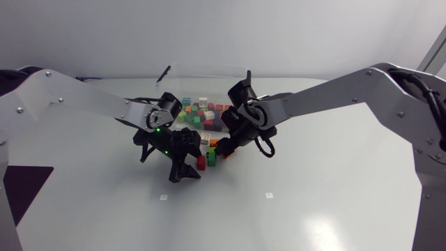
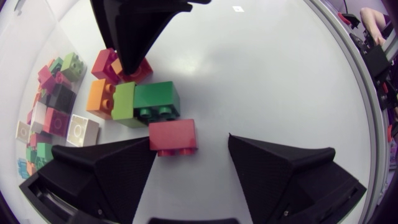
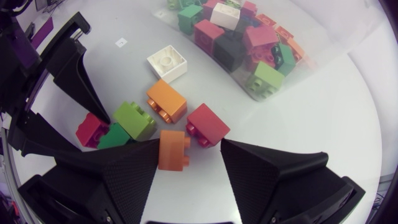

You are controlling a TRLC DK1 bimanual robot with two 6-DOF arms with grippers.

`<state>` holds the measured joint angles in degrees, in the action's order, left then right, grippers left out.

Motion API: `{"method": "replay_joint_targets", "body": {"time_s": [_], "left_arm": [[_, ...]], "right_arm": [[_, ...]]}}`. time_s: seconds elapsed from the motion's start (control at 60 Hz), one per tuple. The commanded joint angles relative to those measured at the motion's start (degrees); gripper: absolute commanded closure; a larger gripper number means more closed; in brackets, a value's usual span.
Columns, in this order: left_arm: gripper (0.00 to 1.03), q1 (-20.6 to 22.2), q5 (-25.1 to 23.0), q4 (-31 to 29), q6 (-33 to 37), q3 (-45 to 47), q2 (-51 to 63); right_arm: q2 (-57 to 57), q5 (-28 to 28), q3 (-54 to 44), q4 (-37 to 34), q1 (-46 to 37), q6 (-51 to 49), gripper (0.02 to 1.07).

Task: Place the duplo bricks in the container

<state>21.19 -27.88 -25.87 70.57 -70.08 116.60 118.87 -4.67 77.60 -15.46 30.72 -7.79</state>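
Both arms met over the white bench (image 1: 313, 209), just in front of a clear container (image 1: 209, 73) holding many bricks. The left fingers (image 2: 112, 168) were spread, a red brick (image 2: 173, 137) just beside one of them only. The right fingers (image 3: 118, 174) were also released, an orange brick (image 3: 173, 150) beside one. Green, orange and white bricks lay loose nearby on the bench, outside the container.

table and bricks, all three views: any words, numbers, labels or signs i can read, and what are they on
No text can be read in any view.
Small white marker on the table: too small to tell whether it carries print.
Duplo bricks: no lettering can be made out on studs or sides.
Clear container: no label shows.
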Motion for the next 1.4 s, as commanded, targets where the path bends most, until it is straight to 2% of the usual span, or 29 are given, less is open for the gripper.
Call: {"method": "replay_joint_targets", "body": {"time_s": [0.0, 0.083, 0.4, 0.467, 0.583, 0.65, 0.7, 0.767, 1.3, 1.383], "left_arm": [[0.32, 0.52, -0.77, -1.11, 1.07, 1.88, -1.46], [0.40, 0.52, -1.30, -2.17, 0.36, 1.53, -1.55], [0.44, 0.87, -1.92, -3.40, -1.13, 2.14, -1.81], [0.48, 0.87, -2.00, -3.66, -1.13, 2.50, -2.16], [0.48, 1.05, -2.00, -3.75, -1.13, 3.38, -2.87], [0.53, 1.13, -2.00, -3.75, -1.22, 3.73, -3.39], [0.57, 1.22, -2.09, -3.84, -1.31, 4.17, -4.10], [0.60, 1.22, -2.36, -3.84, -1.48, 4.87, -5.06], [0.61, 1.13, -2.36, -4.45, -1.92, 8.03, -9.55], [0.67, 1.31, -2.36, -4.89, -1.92, 8.12, -10.60]], "right_arm": [[1.98, 0.10, 2.03, -1.85, 0.48, -1.44, 0.45], [2.33, 0.01, 2.90, -3.34, 0.57, -2.23, 0.45], [4.62, -1.66, 6.77, -9.23, 0.66, -4.51, 0.56], [5.06, -2.19, 7.39, -10.02, 0.57, -5.04, 0.60], [5.67, -3.24, 8.35, -11.61, 0.48, -5.92, 0.61], [6.29, -3.33, 8.88, -12.31, 0.48, -6.62, 0.69], [6.64, -3.33, 8.79, -12.40, 0.48, -6.80, 0.79], [6.38, -3.60, 8.00, -12.22, 0.48, -6.97, 0.84], [-3.47, -3.86, 0.18, -11.17, 0.22, -7.24, 0.85], [-6.19, -3.86, -0.61, -11.61, 0.31, -7.24, 0.85]]}}
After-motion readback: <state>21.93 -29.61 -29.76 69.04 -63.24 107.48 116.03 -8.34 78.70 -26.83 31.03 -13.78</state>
